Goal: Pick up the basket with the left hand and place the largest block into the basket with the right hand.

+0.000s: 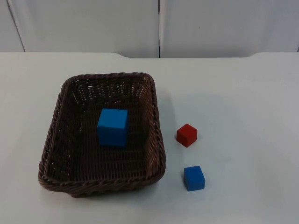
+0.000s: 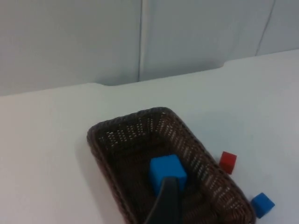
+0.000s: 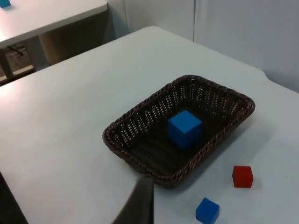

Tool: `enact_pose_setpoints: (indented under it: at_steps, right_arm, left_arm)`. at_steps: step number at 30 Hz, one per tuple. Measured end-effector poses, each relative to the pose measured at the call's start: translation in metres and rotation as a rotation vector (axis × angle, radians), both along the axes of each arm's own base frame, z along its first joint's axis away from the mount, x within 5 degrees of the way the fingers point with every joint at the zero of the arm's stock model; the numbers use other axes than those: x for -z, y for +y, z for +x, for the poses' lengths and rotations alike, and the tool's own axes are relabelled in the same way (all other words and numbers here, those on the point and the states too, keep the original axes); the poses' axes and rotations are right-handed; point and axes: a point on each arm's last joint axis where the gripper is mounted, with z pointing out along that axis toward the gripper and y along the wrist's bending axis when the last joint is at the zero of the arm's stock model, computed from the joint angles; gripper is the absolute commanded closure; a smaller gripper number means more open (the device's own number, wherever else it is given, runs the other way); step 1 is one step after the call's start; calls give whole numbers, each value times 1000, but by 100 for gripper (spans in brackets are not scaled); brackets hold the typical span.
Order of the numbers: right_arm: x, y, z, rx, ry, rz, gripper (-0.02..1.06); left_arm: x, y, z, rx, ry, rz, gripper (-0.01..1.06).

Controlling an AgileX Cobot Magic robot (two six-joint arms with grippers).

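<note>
While I watch from the fixed top camera, I log the scene like this:

Basket: I see the dark brown woven wicker basket (image 1: 55, 140), rectangular, sitting flat on the white table top (image 1: 243, 93), left of the table's middle. It also shows from the left wrist camera (image 2: 105, 149) and the right wrist camera (image 3: 140, 121).

Largest block: I find the large blue cube (image 1: 112, 127) inside the basket, resting on its floor about midway between the side walls, upright. It is touching no wall that I can make out. The wrist cameras show it too (image 2: 167, 171) (image 3: 185, 129).

Other blocks: I count a small red cube (image 1: 187, 135) on the table just beside the basket's right wall, apart from it, and a small blue cube (image 1: 194, 178) nearer the camera, close to the basket's front right corner. The two sit near each other without touching.

Left gripper: The left wrist camera shows one black fingertip (image 2: 164, 205), well above the table, overlapping the large blue cube in the picture. I cannot tell whether the fingers are apart or together.

Right gripper: The right wrist camera shows one dark fingertip (image 3: 138, 203) well above the table, by the basket's near rim in the picture. Again I cannot tell the fingers' state.

Background: I note a grey partition wall (image 1: 93, 23) behind the table.
</note>
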Motion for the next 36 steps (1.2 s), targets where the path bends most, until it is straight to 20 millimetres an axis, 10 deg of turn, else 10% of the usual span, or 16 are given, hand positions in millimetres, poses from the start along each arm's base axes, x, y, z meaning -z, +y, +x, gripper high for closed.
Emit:
enact_pose_setpoints:
  at_steps: [22,36]
  right_arm:
    - [15,-54,-53,40,-59,52,20]
    - [29,-63,-57,83,-13,-13,20]
  left_arm:
    - [32,31,-67,-317,-51,100,33]
    - [36,34,-70,-353,-24,118,33]
